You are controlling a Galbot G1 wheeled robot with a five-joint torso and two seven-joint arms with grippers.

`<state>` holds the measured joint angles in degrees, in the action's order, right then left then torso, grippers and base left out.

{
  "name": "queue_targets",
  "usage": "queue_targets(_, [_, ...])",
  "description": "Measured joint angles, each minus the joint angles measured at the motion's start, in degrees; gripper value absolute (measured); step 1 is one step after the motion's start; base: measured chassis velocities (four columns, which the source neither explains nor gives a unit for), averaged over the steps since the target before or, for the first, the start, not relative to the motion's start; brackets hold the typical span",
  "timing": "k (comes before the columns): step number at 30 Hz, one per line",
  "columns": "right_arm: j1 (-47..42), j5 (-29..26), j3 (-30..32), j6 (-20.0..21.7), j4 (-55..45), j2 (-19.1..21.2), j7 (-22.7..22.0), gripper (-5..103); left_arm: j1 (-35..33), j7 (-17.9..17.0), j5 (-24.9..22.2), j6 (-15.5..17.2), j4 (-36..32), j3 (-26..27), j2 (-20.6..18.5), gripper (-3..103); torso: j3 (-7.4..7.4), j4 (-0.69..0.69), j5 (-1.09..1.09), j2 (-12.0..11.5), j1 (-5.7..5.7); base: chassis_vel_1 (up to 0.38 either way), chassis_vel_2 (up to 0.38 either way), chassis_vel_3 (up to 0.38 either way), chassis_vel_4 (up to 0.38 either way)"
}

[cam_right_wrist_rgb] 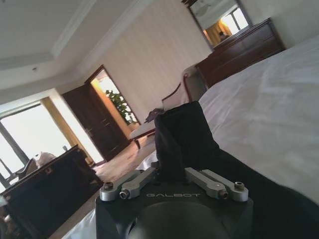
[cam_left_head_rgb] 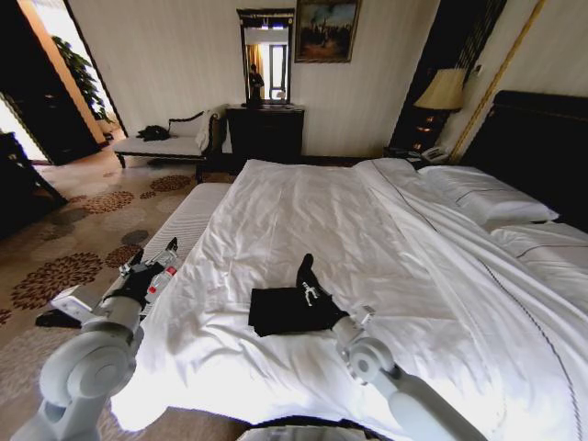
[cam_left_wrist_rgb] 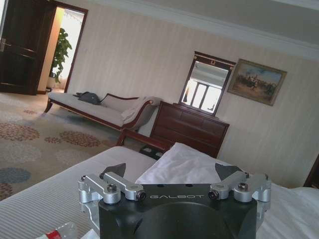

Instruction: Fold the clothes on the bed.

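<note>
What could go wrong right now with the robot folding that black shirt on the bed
The right gripper is shut on a raised flap of the black T-shirt; a thin pinch like that may slip and flop back unfolded. The shirt lies on a rumpled white duvet, so pulling could drag the whole shirt instead of folding it. The left gripper is open beside the bed, not pinning the shirt down.

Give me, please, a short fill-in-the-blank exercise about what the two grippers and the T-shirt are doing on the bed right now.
1. The right gripper is shut on a lifted fold of the ____ T-shirt.
2. The T-shirt lies on the bed's ____ duvet.
3. The left gripper, empty, has its fingers ____.
4. The left gripper hovers by the bed's ____ edge.

Missing words: black; white; open; left
</note>
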<state>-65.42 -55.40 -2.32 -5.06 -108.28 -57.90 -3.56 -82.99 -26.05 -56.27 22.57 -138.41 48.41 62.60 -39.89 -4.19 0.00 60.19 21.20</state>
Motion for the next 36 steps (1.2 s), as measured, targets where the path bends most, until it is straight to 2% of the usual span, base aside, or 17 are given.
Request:
queue_targets(10, [-0.11,6.08,-5.13,-2.29,3.95,-1.11,2.14,5,-0.74,0.03,0.28,0.00,-0.27,0.94,0.32,100,0.00,0.00,-0.01,0.00,0.00,0.000,0.000,0.000,0.000])
queue_targets(30, [0.23,8.77,-7.41,-2.36,5.67,-3.51,1.67,4,-2.08,0.09,1.01,0.08,-1.73,1.55,1.44,100,0.00,0.00,0.00,0.00,-0.01,0.000,0.000,0.000,0.000])
queue_targets(32, [-0.14,8.80,-7.52,-2.43,5.13,-3.38,1.81,15,-2.08,0.09,1.01,0.11,-1.73,1.56,1.43,100,0.00,-0.01,0.00,0.00,-0.01,0.000,0.000,0.000,0.000])
queue_targets(33, [-0.14,8.80,-7.52,-2.43,5.13,-3.38,1.81,15,-2.08,0.09,1.01,0.11,-1.73,1.56,1.43,100,0.00,-0.01,0.00,0.00,-0.01,0.000,0.000,0.000,0.000])
queue_targets(35, [-0.35,8.80,-7.61,-2.93,4.55,-3.28,2.24,25,-2.04,0.09,1.01,0.15,-1.74,1.56,1.45,100,0.00,0.00,0.01,0.00,0.00,0.000,0.000,0.000,0.000])
queue_targets(36, [-0.40,8.80,-7.61,-3.36,4.30,-3.20,2.81,25,-2.01,0.09,1.02,0.18,-1.73,1.52,1.52,100,0.01,0.00,0.00,0.00,-0.01,0.000,0.000,0.000,0.000])
